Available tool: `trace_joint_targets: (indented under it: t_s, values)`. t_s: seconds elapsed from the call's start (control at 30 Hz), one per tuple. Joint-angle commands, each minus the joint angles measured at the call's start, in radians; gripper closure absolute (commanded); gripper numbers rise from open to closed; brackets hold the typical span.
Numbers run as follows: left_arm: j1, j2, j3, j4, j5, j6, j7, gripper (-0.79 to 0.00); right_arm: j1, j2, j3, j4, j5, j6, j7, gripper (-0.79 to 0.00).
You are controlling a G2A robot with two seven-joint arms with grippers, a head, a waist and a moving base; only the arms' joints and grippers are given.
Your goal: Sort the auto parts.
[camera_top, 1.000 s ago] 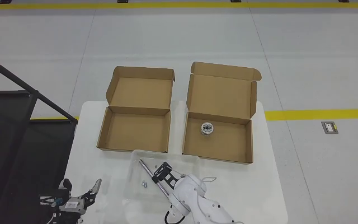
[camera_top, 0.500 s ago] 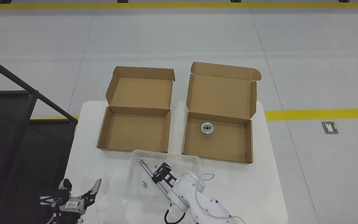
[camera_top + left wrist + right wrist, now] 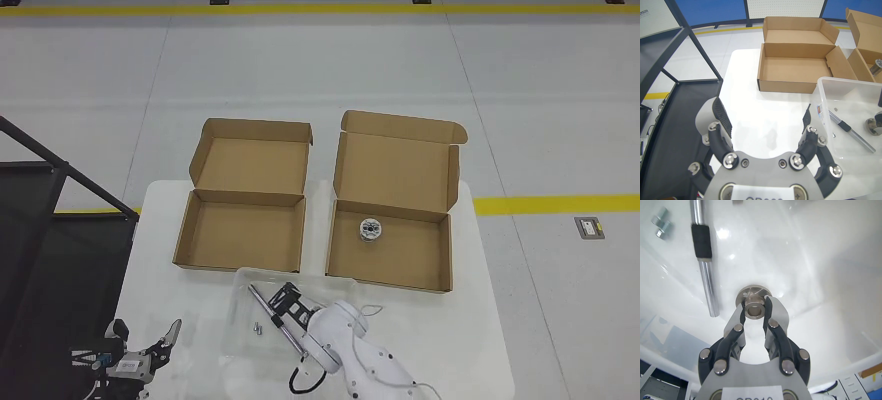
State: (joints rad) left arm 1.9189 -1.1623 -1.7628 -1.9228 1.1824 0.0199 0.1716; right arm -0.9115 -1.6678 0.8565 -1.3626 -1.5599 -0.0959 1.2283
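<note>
Two open cardboard boxes (image 3: 240, 235) are noted side by side; one round metal part (image 3: 370, 229) is held in the right box (image 3: 395, 262); one clear bin (image 3: 824, 98) before them contains one rod (image 3: 704, 262), two bolts (image 3: 661, 227) and one flanged bushing (image 3: 754, 310), clamped by the right gripper (image 3: 755, 306); the left gripper (image 3: 762, 108) is spread apart over the table (image 3: 745, 106).

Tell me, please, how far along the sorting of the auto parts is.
Done: one metal part lies in the right cardboard box. In hand: the right gripper is shut on a flanged bushing in the clear bin. Left: the steel rod and two bolts lie in that bin, and the left gripper hangs open above the table.
</note>
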Motion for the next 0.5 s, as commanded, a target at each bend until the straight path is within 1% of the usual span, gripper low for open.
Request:
trace_joint_targets:
  t_s: [0.0,0.17,0.27,0.3,0.4,0.47]
  values:
    - [0.000,0.000,0.000,0.000,0.000,0.000,0.000,-0.785,-0.030,0.010,0.029,-0.076,-0.014,-0.010,-0.016,0.000]
    - [0.000,0.000,0.000,0.000,0.000,0.000,0.000,-0.785,-0.131,0.038,0.111,-0.308,-0.011,-0.080,-0.094,0.000]
    - [0.000,0.000,0.000,0.000,0.000,0.000,0.000,-0.785,-0.185,0.051,0.155,-0.437,-0.006,-0.105,-0.154,0.000]
    - [0.000,0.000,0.000,0.000,0.000,0.000,0.000,-0.785,-0.201,0.055,0.168,-0.467,-0.016,-0.099,-0.173,0.000]
    - [0.000,0.000,0.000,0.000,0.000,0.000,0.000,-0.785,-0.225,0.059,0.189,-0.530,-0.110,-0.005,-0.204,0.000]
    - [0.000,0.000,0.000,0.000,0.000,0.000,0.000,-0.785,-0.224,0.058,0.195,-0.536,-0.199,0.095,-0.230,0.000]
